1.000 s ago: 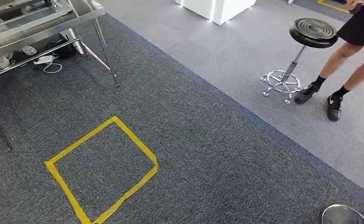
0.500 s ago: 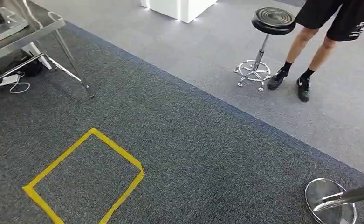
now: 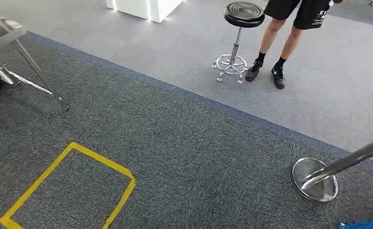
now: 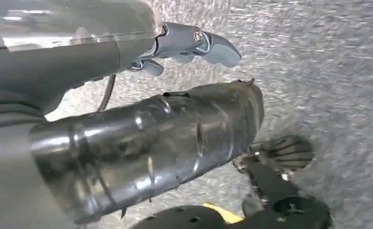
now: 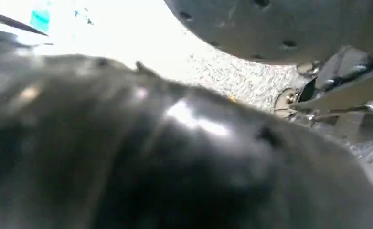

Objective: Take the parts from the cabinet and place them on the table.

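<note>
Carpeted lab: floor tape [image 3: 69, 186], stool [image 3: 239, 28]

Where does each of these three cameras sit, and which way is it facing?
Head view: high on the robot, facing forward and down at carpet, yellow tape square, stool.
Left wrist view: behind the left robot hand, which is beside a shiny dark part above carpet.
Right wrist view: close on a blurred dark object.
Shared: all three see the carpet.
</note>
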Tool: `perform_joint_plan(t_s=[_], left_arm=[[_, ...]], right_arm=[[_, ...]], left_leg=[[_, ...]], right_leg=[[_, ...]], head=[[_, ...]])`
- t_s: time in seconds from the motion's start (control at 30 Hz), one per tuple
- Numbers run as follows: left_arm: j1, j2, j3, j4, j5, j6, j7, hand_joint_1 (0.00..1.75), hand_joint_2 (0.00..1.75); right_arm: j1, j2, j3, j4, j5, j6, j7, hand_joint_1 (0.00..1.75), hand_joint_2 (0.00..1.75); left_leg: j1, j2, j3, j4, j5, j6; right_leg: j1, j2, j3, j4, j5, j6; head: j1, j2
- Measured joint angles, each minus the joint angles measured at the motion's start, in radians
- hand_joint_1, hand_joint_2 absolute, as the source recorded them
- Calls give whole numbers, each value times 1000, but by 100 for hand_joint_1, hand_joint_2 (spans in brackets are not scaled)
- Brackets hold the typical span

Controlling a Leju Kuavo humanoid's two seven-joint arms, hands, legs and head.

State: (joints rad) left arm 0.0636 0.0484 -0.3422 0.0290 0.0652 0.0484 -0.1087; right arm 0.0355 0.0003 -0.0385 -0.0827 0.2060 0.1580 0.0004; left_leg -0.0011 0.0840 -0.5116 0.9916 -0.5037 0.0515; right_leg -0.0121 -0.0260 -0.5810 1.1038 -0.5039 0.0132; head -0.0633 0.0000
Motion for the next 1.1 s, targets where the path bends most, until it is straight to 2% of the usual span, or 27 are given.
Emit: perform_joint_plan(t_s=[0.03, 0.07, 0.1, 0.17, 0.2, 0.27, 0.3, 0.37, 0.4, 0.43, 0.47, 0.5, 0.53, 0.57, 0.67, 0.7, 0.73, 0.77, 0.8, 0.87, 0.9, 0.93, 0.97, 1.0, 1.03, 1.07, 1.1], left_arm=[[1, -2, 2, 0, 3, 5, -2, 0, 0], [2, -3, 3, 0, 5, 7, -4, 0, 0], [2, -3, 5, 0, 5, 10, -4, 0, 0], [-2, -4, 6, 0, 5, 13, -4, 0, 0], [-4, -4, 6, 0, 5, 16, -5, 0, 0], [-3, -8, 7, 0, 8, 23, -8, 0, 0], [1, -11, 7, 0, 10, 28, -10, 0, 0], [9, -14, 7, 0, 13, 42, -14, 0, 0], [11, -17, 7, 0, 15, 49, -18, 0, 0], [12, -18, 8, 0, 15, 53, -21, 0, 0], [12, -19, 8, 0, 15, 56, -22, 0, 0], [12, -19, 9, 0, 15, 57, -23, 0, 0], [14, -20, 10, 0, 16, 57, -24, 0, 0], [17, -23, 11, 0, 16, 57, -25, 0, 0], [15, -25, 18, 0, 18, 55, -35, 0, 0], [15, -25, 18, 0, 19, 52, -38, 0, 0], [12, -25, 18, 0, 19, 47, -39, 0, 0], [12, -25, 19, 0, 19, 44, -42, 0, 0], [13, -25, 20, 0, 19, 42, -43, 0, 0], [18, -24, 21, 0, 19, 35, -45, 0, 0], [17, -22, 21, 0, 19, 32, -46, 0, 0], [16, -21, 21, 0, 19, 29, -47, 0, 0], [13, -21, 21, 0, 19, 28, -47, 0, 0], [12, -21, 21, 0, 19, 26, -48, 0, 0], [11, -21, 21, 0, 18, 26, -48, 0, 0], [12, -21, 21, 0, 18, 25, -48, 0, 0], [12, -20, 21, 0, 18, 25, -48, 0, 0]], right_arm=[[-4, 7, 0, -7, 0, -10, 0, 0, 0], [-10, 12, 0, -12, 0, -18, 0, 0, 0], [-15, 22, 0, -16, 0, -19, 0, 0, 0], [-14, 29, 0, -20, 0, -20, 0, 0, 0], [-14, 34, 0, -21, 0, -26, -2, 0, 0], [-15, 45, 0, -30, 2, -49, -11, 0, 0], [-17, 50, 0, -32, 2, -63, -16, 0, 0], [-16, 53, 0, -35, -1, -91, -37, 0, 0], [-12, 52, -2, -35, -5, -100, -50, 0, 0], [-8, 50, -4, -35, -10, -107, -65, 0, 0], [-6, 46, -5, -35, -11, -107, -74, 0, 0], [-5, 44, -7, -35, -12, -107, -79, 0, 0], [-4, 43, -9, -35, -13, -107, -82, 0, 0], [-3, 42, -11, -35, -15, -110, -87, 0, 0], [5, 34, -19, -34, -23, -129, -120, 0, 0], [9, 28, -22, -30, -23, -137, -132, 0, 0], [9, 26, -24, -26, -23, -142, -139, 0, 0], [9, 25, -24, -24, -23, -142, -144, 0, 0], [7, 25, -26, -23, -23, -142, -147, 0, 0], [-1, 21, -26, -18, -23, -136, -153, 0, 0], [-1, 20, -27, -15, -23, -127, -159, 0, 0], [-1, 18, -28, -10, -23, -118, -162, 0, 0], [0, 16, -29, -6, -23, -118, -162, 0, 0], [1, 14, -29, -3, -23, -118, -163, 0, 0], [0, 13, -29, 0, -23, -118, -163, 0, 0], [-3, 10, -30, 0, -23, -118, -163, 0, 0], [-4, 10, -30, 1, -23, -118, -164, 0, 0]], left_leg=[[-1, 11, 3, 1, -3, -2], [-9, 21, 2, 6, -6, -8], [-7, 28, 1, 5, -6, -11], [-6, 47, 6, 3, -5, -16], [-10, 54, 9, 6, -9, -24], [1, -40, -17, 67, -62, -36], [5, -62, -50, 144, -106, -39], [10, -75, -120, 298, -167, -45], [12, -75, -133, 323, -162, -47], [15, -75, -122, 297, -132, -48], [18, -77, -93, 233, -87, -49], [23, -90, -52, 142, -37, -50], [28, -126, -16, 56, -1, -50], [28, -171, -10, 39, -20, -51], [19, -146, -13, 36, -17, -39], [26, -131, -12, 26, -9, -28], [28, -114, -10, 17, -3, -20], [26, -104, -8, 12, 1, -14], [24, -92, -9, 12, 1, -8], [17, -58, -12, 14, 0, -7], [15, -43, -13, 15, -1, -6], [14, -31, -13, 15, -2, -5], [13, -21, -11, 15, -3, -6], [12, -11, -8, 15, -5, -8], [11, -2, -3, 15, -7, -10], [10, 7, -1, 14, -9, -12], [3, 15, -1, 19, -13, -19]], right_leg=[[7, -46, 43, -82, 11, -10], [15, -58, 44, -91, 9, -13], [16, -38, 39, -91, 12, -16], [18, -20, 33, -91, 14, -19], [8, -7, 35, -101, 20, -27], [1, 8, 36, -105, 28, -36], [1, 19, 33, -105, 29, -39], [1, 46, 28, -103, 31, -39], [0, 60, 27, -101, 32, -38], [-1, 73, 27, -99, 32, -38], [-2, 87, 27, -96, 31, -36], [-4, 102, 28, -91, 29, -33], [-6, 114, 24, -84, 26, -27], [-2, 123, 17, -78, 25, -19], [-10, 161, -4, -78, 38, 5], [-10, 173, -8, -80, 42, 14], [-13, 144, -12, -67, 32, 15], [-5, 80, -27, -33, 5, 18], [-5, 54, -52, 21, -29, 22], [-5, 33, -127, 182, -101, 26], [-5, 30, -146, 226, -110, 27], [-5, 28, -139, 217, -93, 26], [-4, 26, -109, 167, -59, 24], [-3, 18, -56, 72, -12, 18], [1, -3, -2, -22, 24, 10], [11, -50, 25, -82, 13, -1], [14, -46, 24, -86, 22, -6]], head=[[0, 0], [-1, 0], [-1, 0], [-1, 0], [-2, 0], [-2, 0], [-2, 0], [-2, 0], [-2, 0], [-2, 0], [-2, 0], [-2, 0], [-2, 0], [-2, 0], [-1, 0], [-2, 0], [-1, 0], [3, 0], [3, 0], [3, 0], [3, 0], [3, 0], [3, 0], [3, 0], [3, 0], [3, 0], [3, 0]])
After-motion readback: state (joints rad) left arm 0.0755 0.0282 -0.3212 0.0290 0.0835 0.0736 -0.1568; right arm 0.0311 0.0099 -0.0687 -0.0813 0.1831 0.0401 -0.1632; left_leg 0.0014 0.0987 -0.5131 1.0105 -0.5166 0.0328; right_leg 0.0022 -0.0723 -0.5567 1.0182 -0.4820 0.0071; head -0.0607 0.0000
